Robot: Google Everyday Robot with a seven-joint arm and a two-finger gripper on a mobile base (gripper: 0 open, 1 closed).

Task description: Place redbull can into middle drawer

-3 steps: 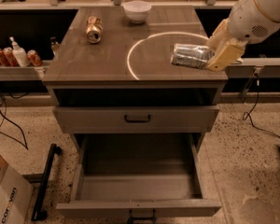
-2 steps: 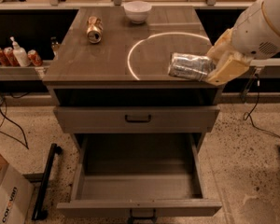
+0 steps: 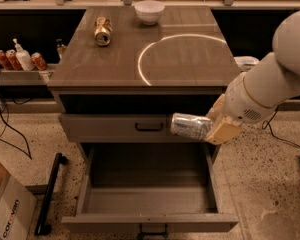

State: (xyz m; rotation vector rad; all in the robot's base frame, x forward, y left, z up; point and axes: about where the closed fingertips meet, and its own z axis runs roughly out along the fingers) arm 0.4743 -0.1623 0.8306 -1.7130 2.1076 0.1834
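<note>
The redbull can (image 3: 190,125), slim and silver-blue, lies on its side in my gripper (image 3: 215,126), which is shut on its right end. The can hangs in the air in front of the upper drawer front, above the right part of the open middle drawer (image 3: 150,204). That drawer is pulled far out, a deep grey box with a bare floor and a small dark handle at its front edge. My white arm reaches in from the right.
A gold-orange can (image 3: 103,31) lies on the cabinet top (image 3: 90,69) at back left, with a white bowl (image 3: 149,11) behind. The upper drawer front (image 3: 115,129) is closed. Small red cans (image 3: 38,61) and a bottle stand on a shelf at left. A cardboard box (image 3: 7,209) sits at bottom left.
My gripper has carried the can off the cabinet top, down and forward, to hang before the upper drawer front above the open drawer.
</note>
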